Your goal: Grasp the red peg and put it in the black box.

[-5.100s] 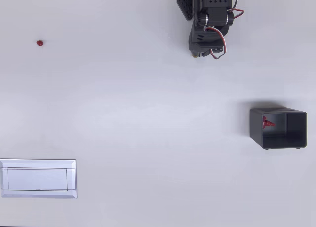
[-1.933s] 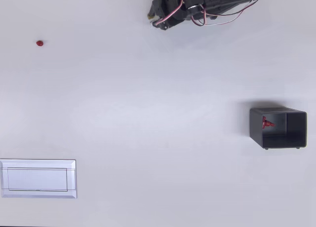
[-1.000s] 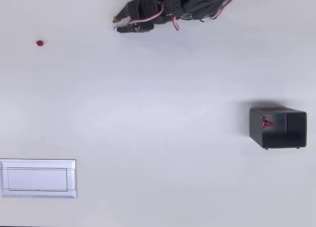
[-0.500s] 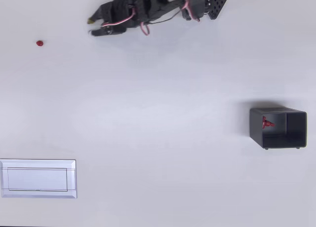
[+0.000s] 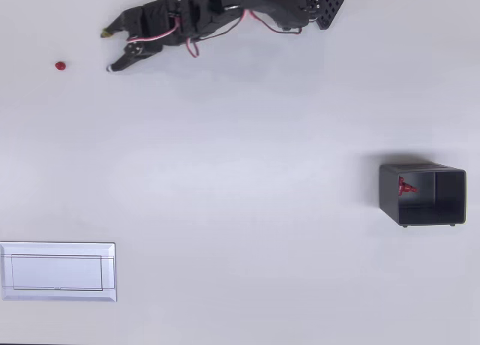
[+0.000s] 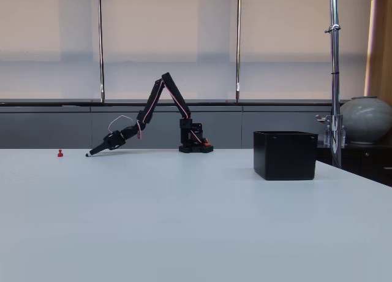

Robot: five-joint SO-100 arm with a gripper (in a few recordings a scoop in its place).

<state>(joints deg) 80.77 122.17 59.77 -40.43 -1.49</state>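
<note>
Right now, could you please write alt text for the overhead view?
The black arm's open pincer reaches left toward the red peg, not touching it. The black box sits at right holding a spiky red piece; a white plate lies lower left.

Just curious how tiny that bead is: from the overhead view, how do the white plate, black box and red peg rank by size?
Largest to smallest:
1. white plate
2. black box
3. red peg, a mere dot

Office-like room: long white table [image 6: 196, 221], blind-covered windows [image 6: 171, 34], grey ledge.
</note>
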